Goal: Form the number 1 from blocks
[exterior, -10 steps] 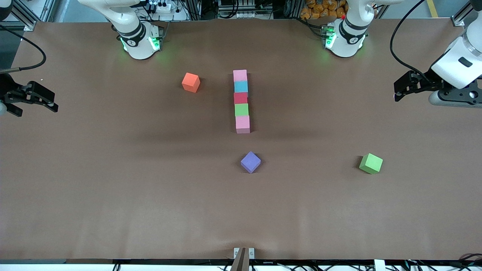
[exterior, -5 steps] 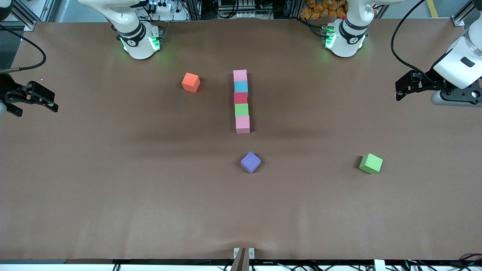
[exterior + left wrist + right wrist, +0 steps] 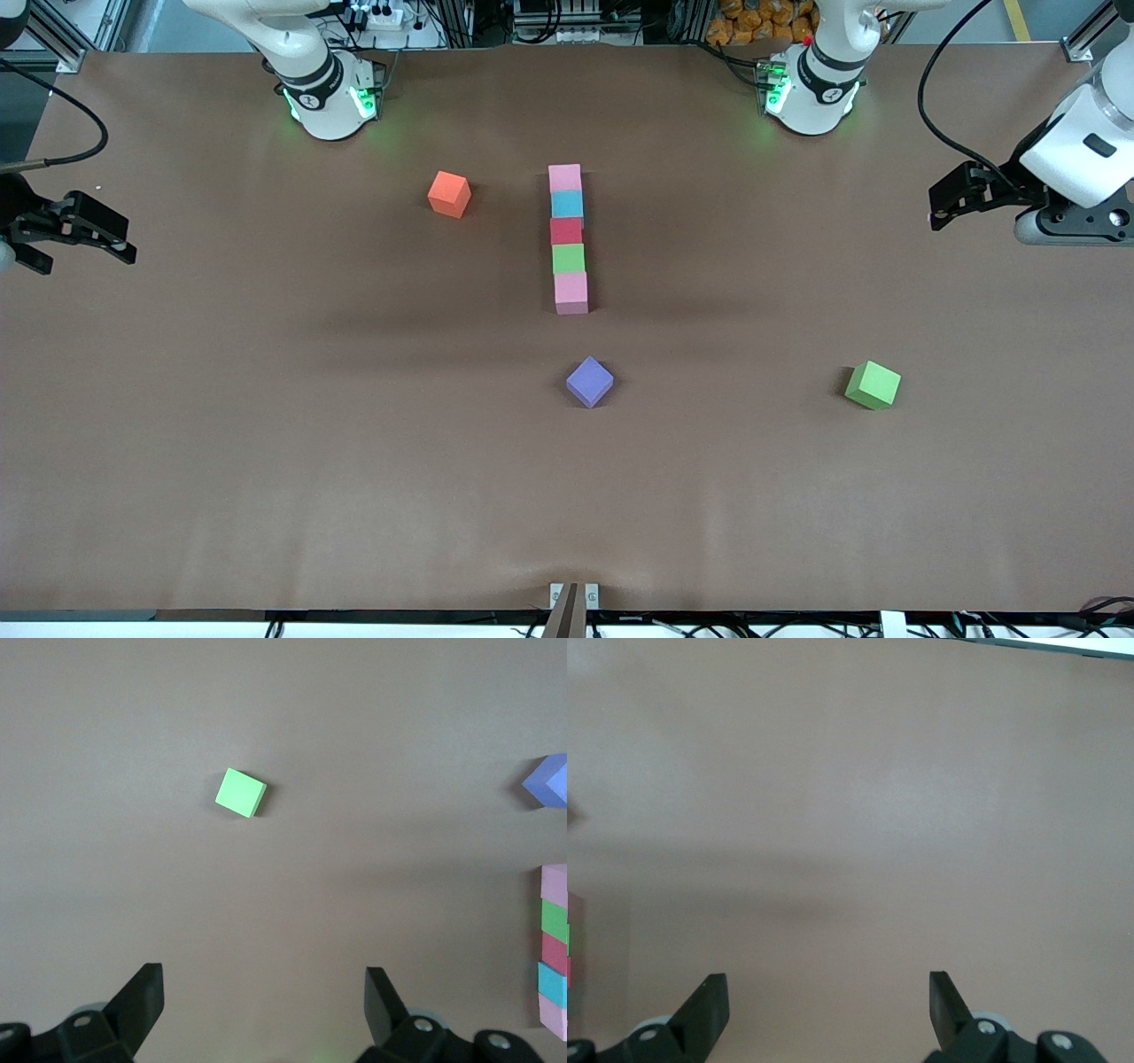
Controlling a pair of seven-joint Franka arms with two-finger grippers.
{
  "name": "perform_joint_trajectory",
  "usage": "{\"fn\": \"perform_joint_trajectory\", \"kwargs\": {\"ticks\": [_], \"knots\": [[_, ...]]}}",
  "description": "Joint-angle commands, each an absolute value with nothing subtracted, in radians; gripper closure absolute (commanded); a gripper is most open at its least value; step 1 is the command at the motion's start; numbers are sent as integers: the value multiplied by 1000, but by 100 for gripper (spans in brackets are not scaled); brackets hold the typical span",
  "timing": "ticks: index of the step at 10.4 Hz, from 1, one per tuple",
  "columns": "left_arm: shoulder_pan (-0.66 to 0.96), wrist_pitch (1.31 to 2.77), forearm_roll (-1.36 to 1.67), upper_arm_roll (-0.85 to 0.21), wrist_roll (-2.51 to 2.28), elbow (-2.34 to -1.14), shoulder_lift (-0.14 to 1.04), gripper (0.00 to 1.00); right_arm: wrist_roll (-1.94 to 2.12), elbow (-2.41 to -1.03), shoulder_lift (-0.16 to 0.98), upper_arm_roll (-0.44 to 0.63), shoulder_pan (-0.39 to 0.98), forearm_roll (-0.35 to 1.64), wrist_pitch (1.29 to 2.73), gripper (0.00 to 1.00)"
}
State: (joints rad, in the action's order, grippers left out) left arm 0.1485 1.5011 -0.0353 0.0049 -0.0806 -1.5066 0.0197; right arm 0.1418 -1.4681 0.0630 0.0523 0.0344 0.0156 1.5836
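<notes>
Five blocks lie edge to edge in one straight line mid-table: a pink block [image 3: 564, 177] closest to the robots' bases, then light blue [image 3: 567, 204], red [image 3: 566, 230], green [image 3: 568, 258], and a second pink block [image 3: 571, 289] nearest the front camera. The line also shows at the edge of the left wrist view [image 3: 555, 948]. My left gripper [image 3: 935, 208] [image 3: 263, 992] hangs open and empty over the left arm's end of the table. My right gripper [image 3: 124, 248] [image 3: 828, 997] waits open and empty over the right arm's end.
An orange cube [image 3: 449, 193] sits beside the line toward the right arm's end. A purple cube [image 3: 590, 381] [image 3: 549, 781] lies nearer the front camera than the line. A loose green cube [image 3: 873, 384] [image 3: 241, 793] rests toward the left arm's end.
The left gripper has stayed practically still. The blocks and the right gripper have not moved.
</notes>
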Motion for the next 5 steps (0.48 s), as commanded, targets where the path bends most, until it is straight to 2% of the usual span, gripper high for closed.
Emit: {"fn": "perform_joint_trajectory", "kwargs": {"ticks": [1, 5], "knots": [[155, 1477, -35, 9, -98, -1511, 3, 0, 133, -1454, 64, 41, 12, 20, 1568, 0], [155, 1462, -40, 11, -95, -1484, 2, 0, 133, -1454, 66, 40, 5, 21, 1569, 0]]}}
